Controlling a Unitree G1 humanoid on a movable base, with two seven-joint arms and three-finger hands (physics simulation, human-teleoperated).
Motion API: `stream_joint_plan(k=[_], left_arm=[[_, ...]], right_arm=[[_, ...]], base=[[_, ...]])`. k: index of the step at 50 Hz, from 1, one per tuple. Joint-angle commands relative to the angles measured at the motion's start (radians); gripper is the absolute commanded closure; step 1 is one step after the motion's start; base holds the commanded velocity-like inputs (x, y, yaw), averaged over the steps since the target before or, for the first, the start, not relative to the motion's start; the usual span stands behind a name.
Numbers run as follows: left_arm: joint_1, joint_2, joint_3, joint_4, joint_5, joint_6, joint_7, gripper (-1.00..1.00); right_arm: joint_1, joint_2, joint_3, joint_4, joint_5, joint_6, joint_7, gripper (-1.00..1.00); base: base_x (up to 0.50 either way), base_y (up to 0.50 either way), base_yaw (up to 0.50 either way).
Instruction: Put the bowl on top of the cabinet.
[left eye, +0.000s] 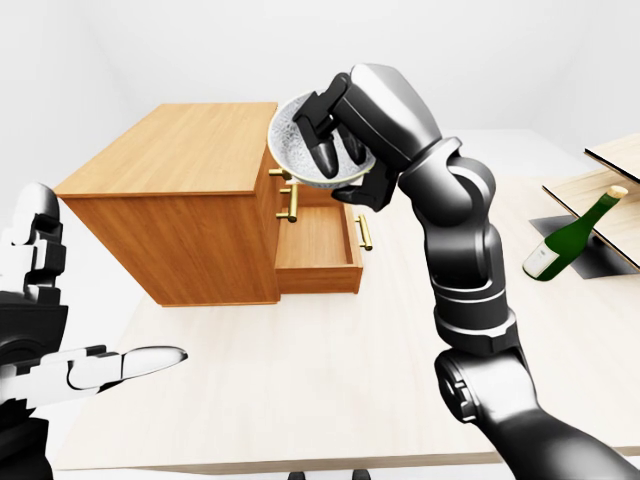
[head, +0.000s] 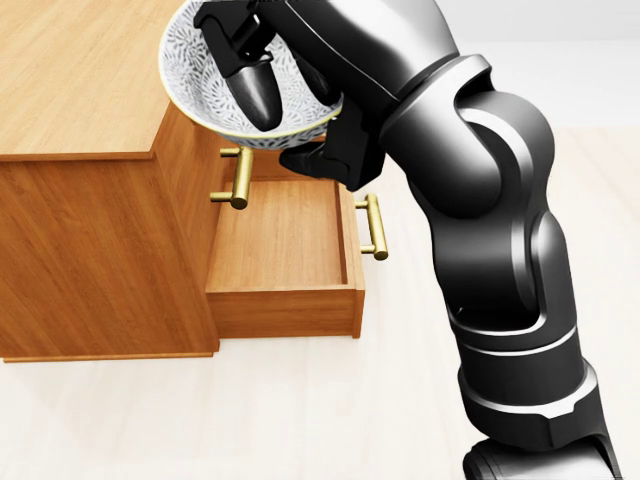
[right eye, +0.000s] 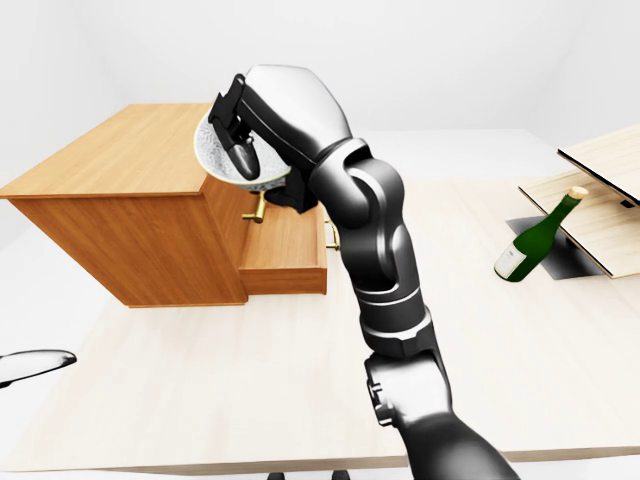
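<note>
Grey bowl (head: 196, 66) tilted, mouth leftward | right robot hand (head: 312, 68) gripping its rim | over cabinet (head: 80, 80) edge

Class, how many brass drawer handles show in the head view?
2: lower handle on the open drawer; upper handle on the cabinet face. The bowl may hide another.

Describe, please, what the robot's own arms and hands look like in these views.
The right arm is glossy black to dark grey, built of bulky rounded shells with paler grey rings at the joints. Its right hand has thick fingers that taper to smooth, blunt tips. The left hand renders much paler, in white-grey segments with black joints. No cables or markings show.
</note>
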Motion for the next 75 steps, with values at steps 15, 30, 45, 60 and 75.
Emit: stream_joint_plan(k=[15, 30, 45, 60, 75], left_arm=[[0.005, 0.02, 0.014, 0.0, -0.024, 0.0, 0.008, -1.0], [-0.005, 0.019, 0.0, 0.0, -0.017, 0.0, 0.008, -1.0], [0.012, 0.016, 0.035, 0.0, -0.037, 0.0, 0.001, -1.0], [0.02, 0.015, 0.031, 0.0, -0.032, 0.0, -0.002, -1.0], [0.008, 0.028, 0.025, 0.0, -0.041, 0.0, 0.008, -1.0]], right_arm=[[-0.181, 0.06, 0.024, 0.17, -0.064, 0.023, -0.034, 1.0], [-0.203, 0.138, 0.059, 0.218, -0.134, 0.028, -0.073, 1.0], [-0.202, 0.215, 0.086, 0.216, -0.194, 0.055, -0.066, 1.0], [-0.226, 0.242, 0.094, 0.29, -0.229, 0.049, -0.105, 1.0], [-0.287, 0.238, 0.086, 0.424, -0.24, 0.024, -0.174, 1.0]], base=[[0.0, 0.0, 0.0], [0.0, 0.0, 0.0], [0.0, 0.0, 0.0], [0.0, 0.0, 0.0], [0.0, 0.0, 0.0]])
